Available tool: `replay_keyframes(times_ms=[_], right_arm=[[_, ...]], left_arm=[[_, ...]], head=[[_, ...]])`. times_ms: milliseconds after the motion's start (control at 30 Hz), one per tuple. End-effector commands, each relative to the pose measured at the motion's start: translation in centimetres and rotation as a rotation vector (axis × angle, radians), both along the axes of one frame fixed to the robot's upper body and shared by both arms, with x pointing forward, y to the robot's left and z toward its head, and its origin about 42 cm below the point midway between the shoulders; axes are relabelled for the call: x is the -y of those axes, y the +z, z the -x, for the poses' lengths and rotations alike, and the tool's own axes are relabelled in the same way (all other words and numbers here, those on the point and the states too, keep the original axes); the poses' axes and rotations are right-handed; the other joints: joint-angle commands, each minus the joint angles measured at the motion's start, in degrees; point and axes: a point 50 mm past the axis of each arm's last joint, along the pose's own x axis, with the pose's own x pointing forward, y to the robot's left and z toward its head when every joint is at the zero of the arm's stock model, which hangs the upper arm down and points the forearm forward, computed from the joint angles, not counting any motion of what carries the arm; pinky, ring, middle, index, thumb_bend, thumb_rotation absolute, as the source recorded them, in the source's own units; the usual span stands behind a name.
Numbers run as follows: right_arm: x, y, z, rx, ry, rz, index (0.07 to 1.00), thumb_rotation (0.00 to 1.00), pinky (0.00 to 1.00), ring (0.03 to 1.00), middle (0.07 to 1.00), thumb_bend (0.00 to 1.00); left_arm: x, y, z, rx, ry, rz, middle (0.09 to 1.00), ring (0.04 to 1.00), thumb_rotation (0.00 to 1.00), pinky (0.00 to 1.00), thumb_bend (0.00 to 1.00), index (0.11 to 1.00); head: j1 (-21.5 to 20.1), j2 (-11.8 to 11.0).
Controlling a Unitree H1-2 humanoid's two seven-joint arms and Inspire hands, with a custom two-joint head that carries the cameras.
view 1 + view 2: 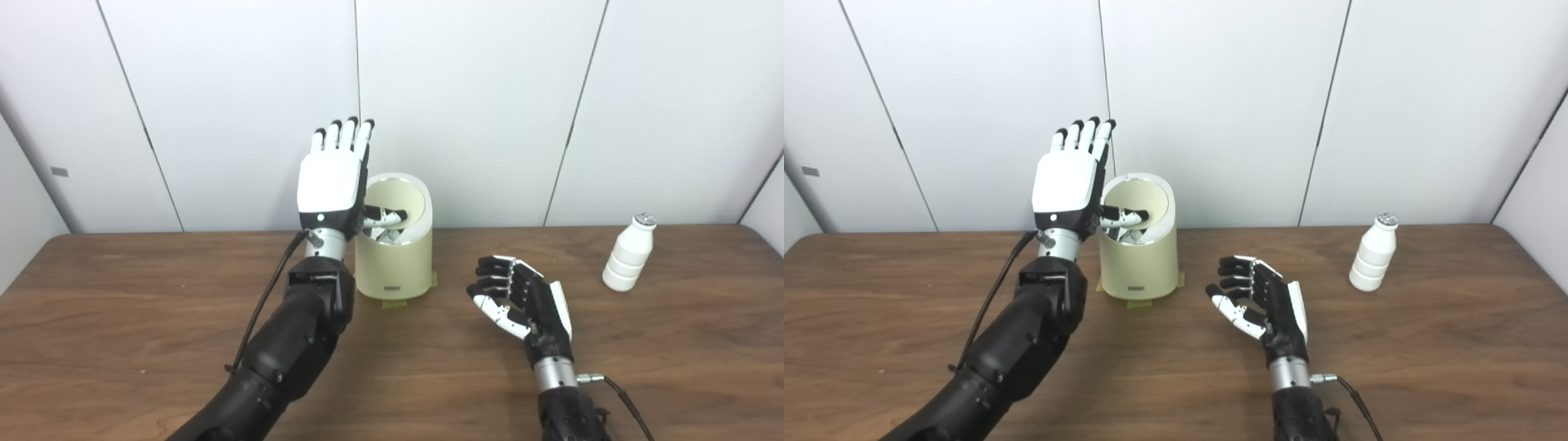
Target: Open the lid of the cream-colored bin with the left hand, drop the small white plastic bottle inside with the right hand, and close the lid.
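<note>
The cream-colored bin (395, 263) stands at the back middle of the table. Its slanted round mouth (401, 196) is open, showing its inner wall. My left hand (331, 184) is raised at the bin's left side, fingers straight up and apart. Its thumb (386, 215) reaches across the bin's mouth. The small white plastic bottle (629, 254) stands upright at the far right, alone. My right hand (520, 297) is partly closed and empty, just above the table between bin and bottle, well left of the bottle.
The brown wooden table (122, 294) runs to a white panelled wall (490, 92) right behind the bin. Yellowish tape (395, 303) shows under the bin's base. Cables hang from both wrists.
</note>
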Motion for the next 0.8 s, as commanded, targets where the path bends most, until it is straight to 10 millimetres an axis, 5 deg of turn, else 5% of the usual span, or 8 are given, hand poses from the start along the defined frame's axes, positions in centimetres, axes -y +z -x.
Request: replay_keyframes(times_ms=[0, 533, 767], right_arm=[[-0.4, 0.6, -0.1, 0.033, 0.004, -0.009, 0.609, 0.17, 0.52, 0.594, 0.622, 0.28], [-0.3, 0.5, -0.1, 0.028, 0.008, -0.006, 0.612, 0.15, 0.51, 0.591, 0.621, 0.28], [-0.4, 0.7, -0.1, 0.022, 0.001, 0.001, 0.611, 0.16, 0.51, 0.592, 0.623, 0.28]], left_arm=[[0.4, 3.1, -0.5, 0.092, -0.008, -0.016, 1.000, 1.000, 0.24, 1.00, 1.00, 1.000], [-0.6, 1.6, -1.0, 0.004, 0.054, -0.124, 1.000, 1.000, 0.17, 1.00, 1.00, 1.000], [-0.8, 0.9, -0.8, -0.013, 0.037, -0.129, 1.000, 1.000, 0.22, 1.00, 1.00, 1.000]], head=[[-0.02, 0.11], [0.18, -0.09], [0.02, -0.01]])
